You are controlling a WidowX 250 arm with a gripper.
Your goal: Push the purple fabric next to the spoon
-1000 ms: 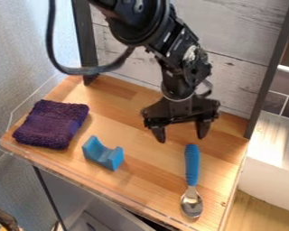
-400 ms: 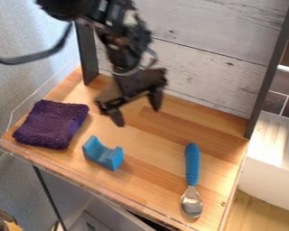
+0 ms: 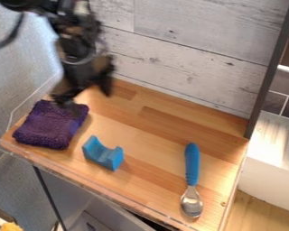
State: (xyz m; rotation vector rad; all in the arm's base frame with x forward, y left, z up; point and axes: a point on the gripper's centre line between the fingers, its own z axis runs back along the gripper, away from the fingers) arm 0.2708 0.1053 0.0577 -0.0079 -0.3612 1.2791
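Wooden board; hand, fingers spread, at far edge of purple fabric; blue-handled spoon well apart.

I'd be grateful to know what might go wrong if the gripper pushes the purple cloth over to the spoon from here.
The blue block lies between the cloth and the spoon, so a straight push could sweep it along. The cloth looks soft and may bunch up or slip from under the gripper. The spoon's bowl is near the board's front edge, so overshooting might nudge it off.
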